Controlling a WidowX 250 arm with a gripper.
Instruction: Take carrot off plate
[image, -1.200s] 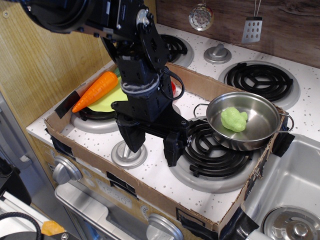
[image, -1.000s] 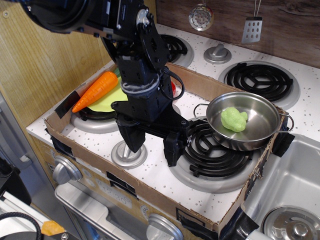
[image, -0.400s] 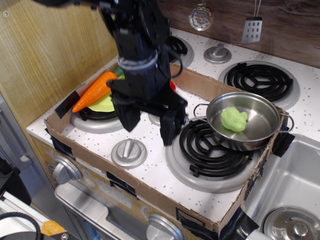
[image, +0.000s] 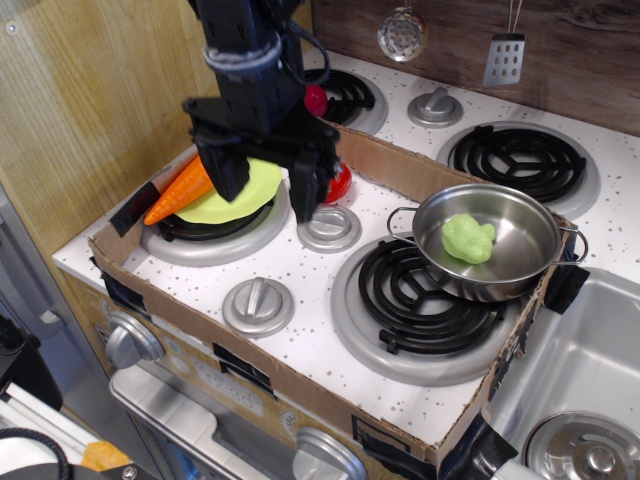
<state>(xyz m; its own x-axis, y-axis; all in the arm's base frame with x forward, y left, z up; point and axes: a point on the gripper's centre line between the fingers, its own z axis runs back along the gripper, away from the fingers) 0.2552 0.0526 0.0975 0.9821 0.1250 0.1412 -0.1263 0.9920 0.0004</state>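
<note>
We see the carrot (image: 180, 189) lying on the plate (image: 240, 200). The plate sits on a burner near the left edge of the table (image: 300, 345), inside a low cardboard tray (image: 400, 420). The carrot's thin tip pokes out over the plate's rim, toward the left edge.

Our tool (image: 262, 185) hangs over the plate, just right of the carrot. Its two fingers are spread wide and hold nothing. One finger hides part of the carrot.

We think we are at the reaching step. The carrot is not grabbed yet.

Next, we think the tool needs to slide a bit toward the left edge, so the carrot sits between the fingers. Then it must go down, squeeze the carrot and lift it away.

A pan (image: 490, 245) sits near the right edge, well apart.
</note>
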